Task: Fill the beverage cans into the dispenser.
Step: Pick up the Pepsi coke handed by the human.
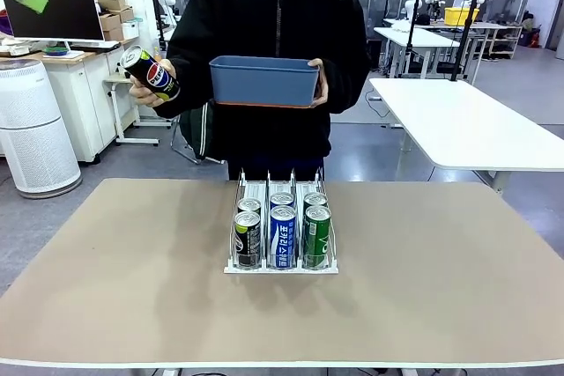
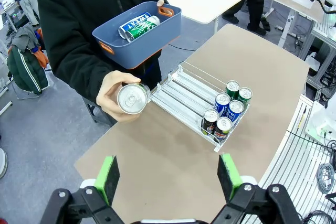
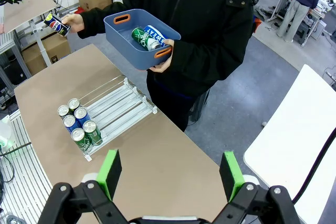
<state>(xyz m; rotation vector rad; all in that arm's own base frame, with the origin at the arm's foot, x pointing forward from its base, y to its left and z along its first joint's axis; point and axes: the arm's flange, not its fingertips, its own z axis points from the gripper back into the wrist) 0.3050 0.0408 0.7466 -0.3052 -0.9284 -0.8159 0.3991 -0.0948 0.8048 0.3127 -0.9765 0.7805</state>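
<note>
left pincer point(image 2: 168, 171) spread | right pincer point(image 3: 169, 170) spread | six cans point(image 1: 283, 233) in dispenser point(image 1: 280, 189) | person point(image 1: 264, 33) holds black can point(image 1: 150, 72), blue bin point(image 1: 264, 82)

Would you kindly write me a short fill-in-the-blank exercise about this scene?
1. The rack on the table holds ___ cans.
2. The person's blue bin holds ___ spare cans.
3. The left gripper and the right gripper are both ___.
Missing words: six; two; open.
</note>
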